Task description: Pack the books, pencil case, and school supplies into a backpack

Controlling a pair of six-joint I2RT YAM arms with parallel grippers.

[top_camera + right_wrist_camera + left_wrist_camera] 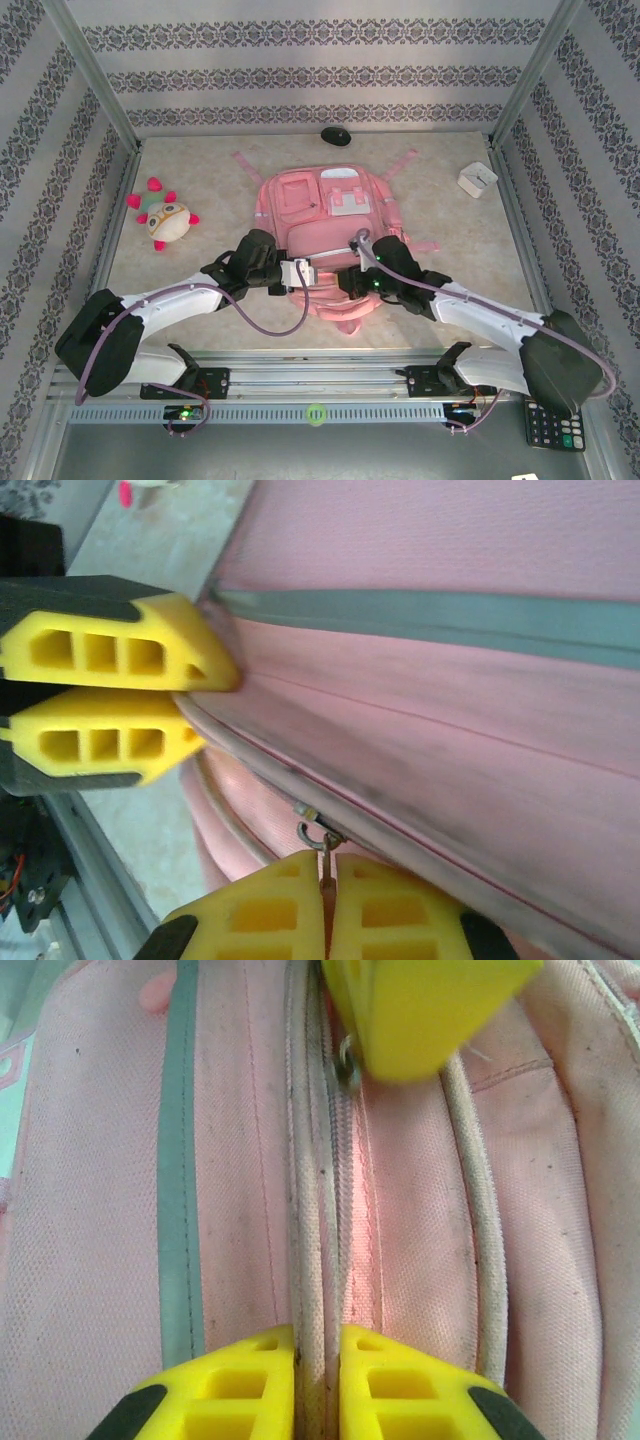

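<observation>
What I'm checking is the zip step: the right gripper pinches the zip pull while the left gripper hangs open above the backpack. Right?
Not quite. The left gripper is shut on the backpack's piped seam, as the left wrist view shows. The right gripper does pinch the zip pull.

Backpack (322, 203) mid-table, toy (165, 221) left, box (477, 179) right, perhaps mouse (336, 136) behind.

Plush toy (165, 221), white box (477, 179), black calculator (553, 426)
</observation>
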